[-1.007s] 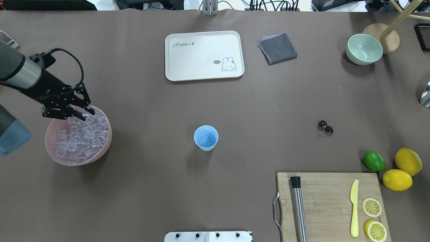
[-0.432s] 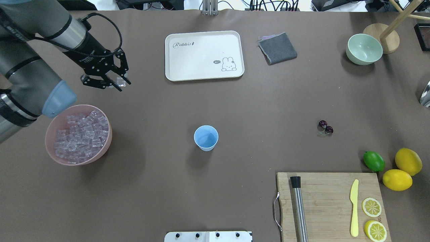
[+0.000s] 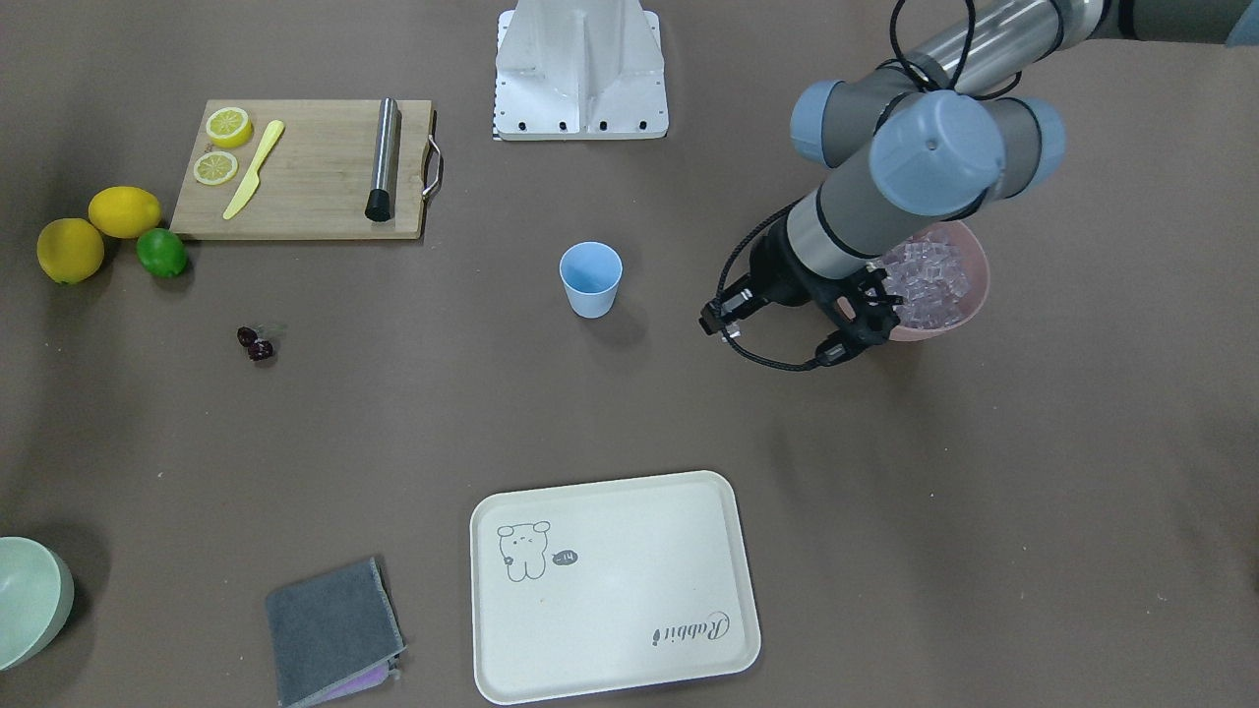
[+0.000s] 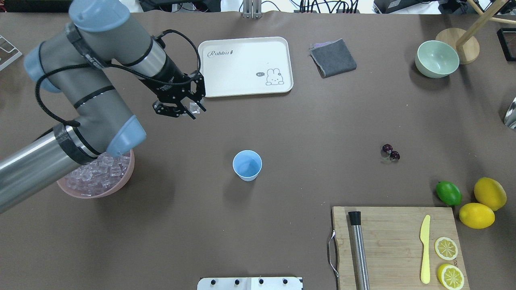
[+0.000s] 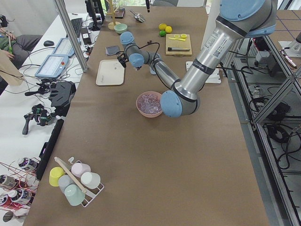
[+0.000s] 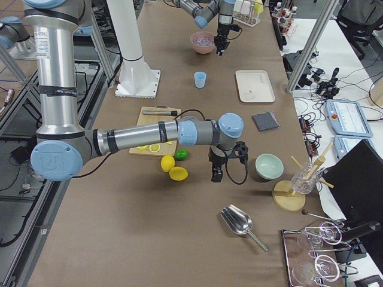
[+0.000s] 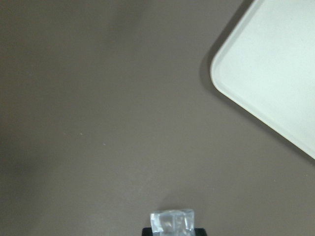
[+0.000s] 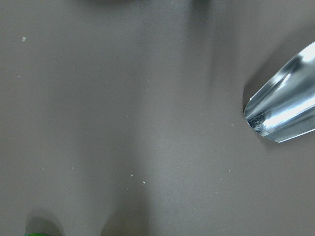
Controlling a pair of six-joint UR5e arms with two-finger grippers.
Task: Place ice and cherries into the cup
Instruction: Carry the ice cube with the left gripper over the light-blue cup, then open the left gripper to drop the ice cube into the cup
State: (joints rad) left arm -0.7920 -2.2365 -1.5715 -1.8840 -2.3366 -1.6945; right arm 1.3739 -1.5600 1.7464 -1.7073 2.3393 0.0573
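My left gripper (image 4: 194, 109) is shut on one clear ice cube (image 4: 194, 106) and holds it above the table by the white tray's near-left corner. That is left of and beyond the light blue cup (image 4: 247, 165), which stands upright and empty. The left wrist view shows the cube (image 7: 172, 222) at its bottom edge. More ice (image 4: 96, 175) fills the pink bowl (image 4: 96, 194), half hidden under my left arm. The cherries (image 4: 390, 152) lie on the table right of the cup. My right gripper (image 6: 214, 177) hovers at the far right; it is open.
A white tray (image 4: 244, 66), a grey cloth (image 4: 333, 57) and a pale green bowl (image 4: 437, 59) sit at the back. A cutting board (image 4: 395, 245) with muddler, knife and lemon slices is front right, beside a lime (image 4: 448, 193) and lemons. A metal scoop (image 8: 283, 105) lies under the right wrist.
My left gripper has lifted out of the pink bowl with an ice cube and swung right and away, from the bowl's rim to the tray's corner.
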